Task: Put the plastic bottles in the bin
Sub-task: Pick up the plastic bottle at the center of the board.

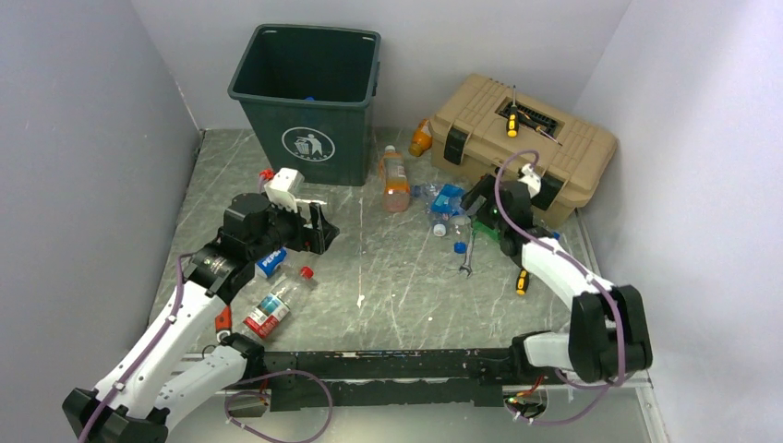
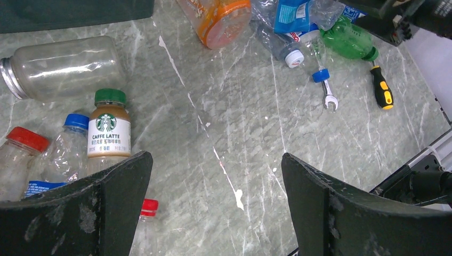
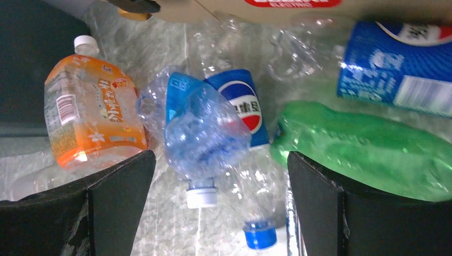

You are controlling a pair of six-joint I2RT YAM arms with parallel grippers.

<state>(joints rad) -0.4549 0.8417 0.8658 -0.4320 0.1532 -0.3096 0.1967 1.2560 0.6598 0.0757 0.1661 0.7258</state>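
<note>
**Right gripper straddles a crushed bottle; the bin lies off to its left**

Top view: the bin (image 1: 263, 115) stands at the far edge of the table, ahead of your left arm, with the toolbox (image 1: 554, 148) to its right. The plastic bottles lie in two groups. One is beside the left gripper (image 1: 314, 231). The other is between bin and toolbox, under the right gripper (image 1: 482, 198).

Left wrist view: your left gripper (image 2: 216, 205) is spread wide with only bare table between its fingers. The latte bottle (image 2: 109, 130) sits just beyond the finger at the view's left.

Right wrist view: your right gripper (image 3: 216, 208) is also spread wide and empty. The crushed blue-label bottle (image 3: 205, 133) lies between its fingers. Its long axis runs toward the camera, white cap nearest, so closing should pinch across its width. The green bottle (image 3: 362, 149) and orange bottle (image 3: 90, 112) crowd either finger and may snag.
</note>
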